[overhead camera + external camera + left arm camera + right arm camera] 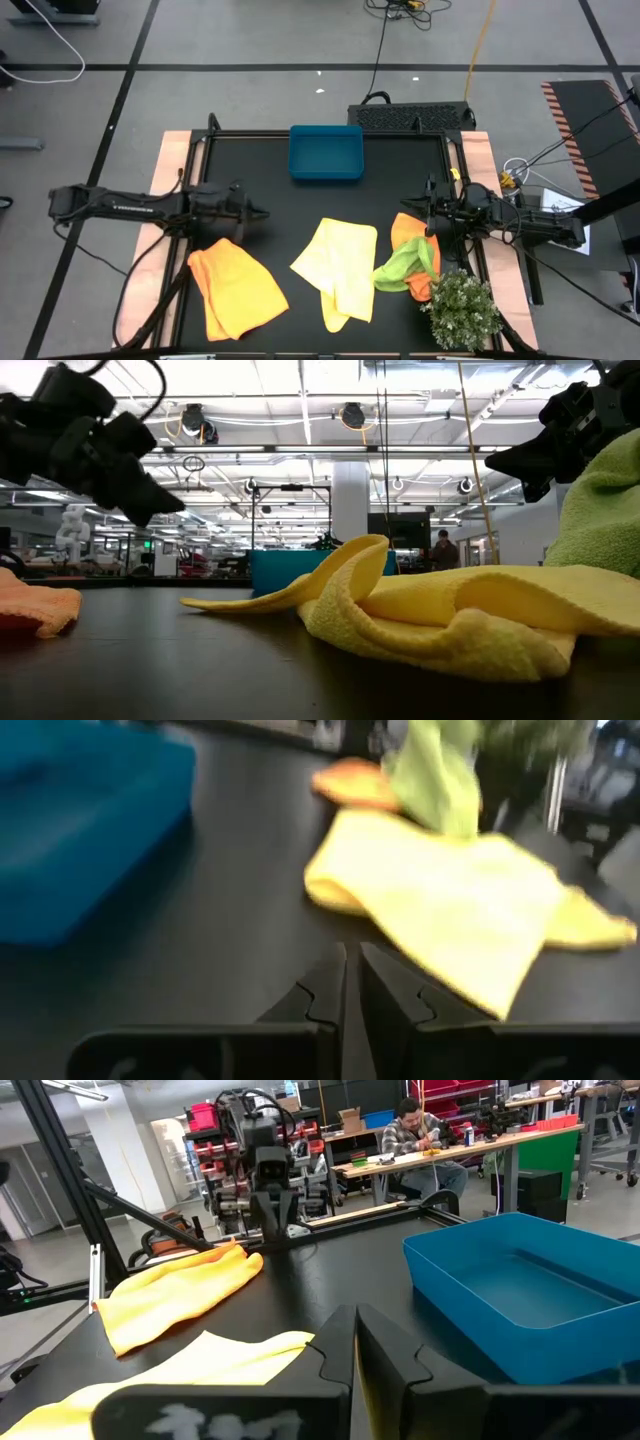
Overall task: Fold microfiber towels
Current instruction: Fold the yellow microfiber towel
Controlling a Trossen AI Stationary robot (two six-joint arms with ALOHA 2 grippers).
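Overhead and side views of a towel-folding bench, both arms idle above the mat.

Left gripper (262, 214): fingers pressed together, empty, hanging clear of the table at its left side and pointing toward the centre. Right gripper (405, 205): fingers likewise pressed together, empty, raised at the right side and pointing back toward the left arm.

Four towels lie unfolded along the near half of the table. An orange towel (236, 288) lies crumpled just below and toward the near edge from the left gripper. The yellow towel (338, 266) lies at the middle, between the two arms; its long axis runs from the far side toward the near edge, slightly slanted, with one corner curled up in the low view. The green towel (404, 267) is draped over a second orange towel (412, 232) directly beneath the right gripper, beside the plant (462, 308). The tray (326, 153) stands at the far edge, well apart from all the cloths.

Judgement: the left arm is nearer the lone orange towel, the right arm nearer the green-and-orange heap; the yellow towel lies about equally near both, so it would suit a two-arm fold, each gripper coming down on its own side's edge.
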